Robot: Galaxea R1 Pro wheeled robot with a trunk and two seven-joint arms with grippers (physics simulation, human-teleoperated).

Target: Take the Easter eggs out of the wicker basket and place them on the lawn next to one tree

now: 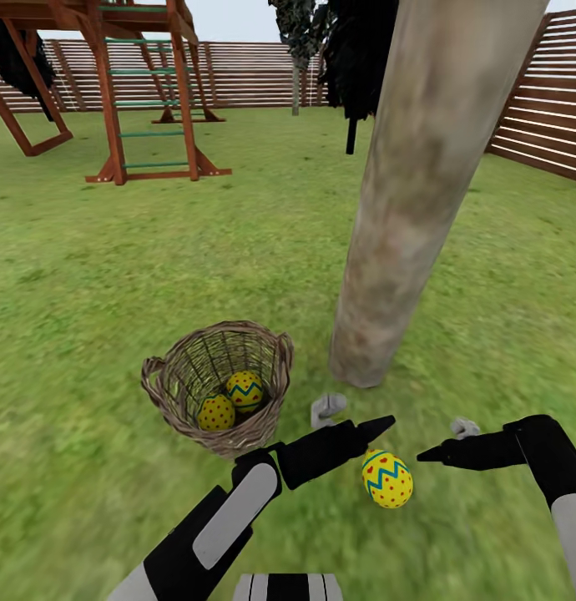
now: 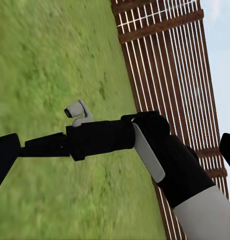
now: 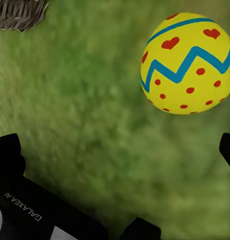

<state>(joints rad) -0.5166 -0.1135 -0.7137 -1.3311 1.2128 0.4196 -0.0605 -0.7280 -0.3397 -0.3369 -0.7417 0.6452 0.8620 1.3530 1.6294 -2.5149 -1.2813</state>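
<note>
Left claw (image 1: 386, 424) and right claw (image 1: 430, 455) state unclear, one egg (image 1: 387, 478) on lawn (image 1: 113, 275), two eggs (image 1: 231, 401) in basket (image 1: 238, 434)

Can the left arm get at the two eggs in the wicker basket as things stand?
Probably yes: the wicker basket stands open-topped on the lawn beside the left gripper, both eggs lie uncovered inside, and nothing stands between. The arm would have to swing back over the rim.

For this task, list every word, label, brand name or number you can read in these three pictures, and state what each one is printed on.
"GALAXEA AI": small white letters on the black arm casing in the right wrist view, seen upside down.
Nothing else is readable: the Easter egg carries zigzags, hearts and dots, no lettering.
</note>
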